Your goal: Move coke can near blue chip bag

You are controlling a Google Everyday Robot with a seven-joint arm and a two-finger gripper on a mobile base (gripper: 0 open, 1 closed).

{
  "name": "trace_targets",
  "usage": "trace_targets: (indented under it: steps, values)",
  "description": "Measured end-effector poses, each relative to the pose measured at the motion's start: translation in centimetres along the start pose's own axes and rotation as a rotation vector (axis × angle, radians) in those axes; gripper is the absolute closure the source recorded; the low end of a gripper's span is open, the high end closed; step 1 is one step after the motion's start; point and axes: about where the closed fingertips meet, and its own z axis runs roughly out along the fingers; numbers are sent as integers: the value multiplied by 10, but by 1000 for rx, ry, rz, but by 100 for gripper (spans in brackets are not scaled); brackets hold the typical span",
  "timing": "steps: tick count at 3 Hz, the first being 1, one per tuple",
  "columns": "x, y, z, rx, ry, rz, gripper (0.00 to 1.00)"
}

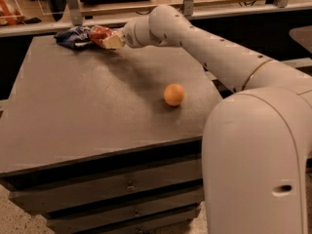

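Grey cabinet top (87,116) above a stack of drawers (112,189) fills most of the view. Across it the robot's pale arm (219,52) reaches to the far left corner. An orange ball (174,94) sits mid-surface, well apart from that corner. There the crumpled blue chip bag (73,35) lies, and the coke can (99,33) is just beside it, perhaps touching, clamped in the gripper (111,40). The can is probably light, thin-walled and slick, so a hold across its middle suits, and a hard squeeze could dent it.

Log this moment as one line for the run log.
gripper: back-left of table, shut on coke can | coke can: held beside blue chip bag, not released | orange ball: mid-table
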Motion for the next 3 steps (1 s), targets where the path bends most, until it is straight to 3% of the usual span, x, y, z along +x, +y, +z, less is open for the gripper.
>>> trace_targets:
  steps: [1, 2, 3]
  values:
    - [4, -3, 11, -8, 11, 6, 100]
    - [13, 2, 22, -30, 32, 22, 84]
    - [20, 8, 26, -44, 50, 35, 53]
